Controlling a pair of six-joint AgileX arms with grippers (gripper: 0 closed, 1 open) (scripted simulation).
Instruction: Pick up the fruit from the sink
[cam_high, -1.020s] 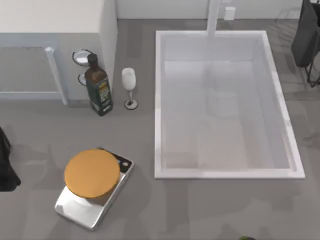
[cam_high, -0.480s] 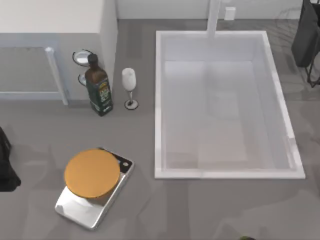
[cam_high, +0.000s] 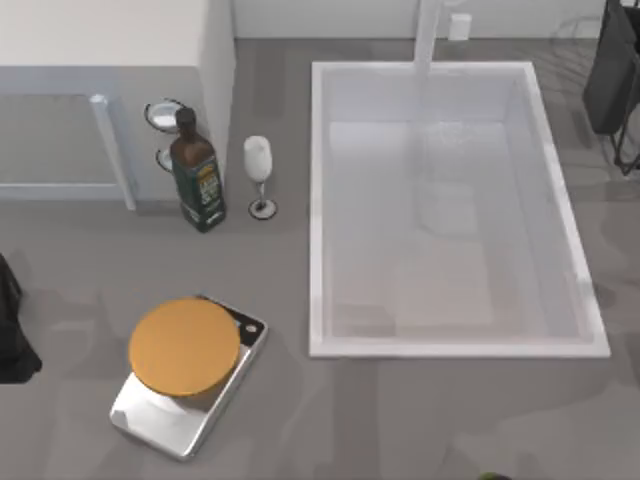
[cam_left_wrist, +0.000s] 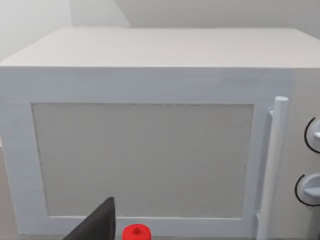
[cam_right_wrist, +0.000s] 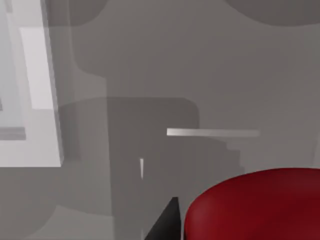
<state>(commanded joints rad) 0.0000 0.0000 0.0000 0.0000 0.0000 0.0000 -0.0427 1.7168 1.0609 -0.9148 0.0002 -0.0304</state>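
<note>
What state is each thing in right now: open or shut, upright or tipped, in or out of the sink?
microwave door, shut
bottle, upright
wine glass, upright
scale, orange disc on top
fruit, outside the sink

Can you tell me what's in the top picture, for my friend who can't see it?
A big white sink sits at the table's right. On the left stand a dark bottle, a small glass and a silver scale with an orange disc.

Bottle (cam_high: 197, 180) beside glass (cam_high: 259, 172); scale (cam_high: 188, 372) (orange disc) front-left; microwave (cam_left_wrist: 150, 130).
</note>
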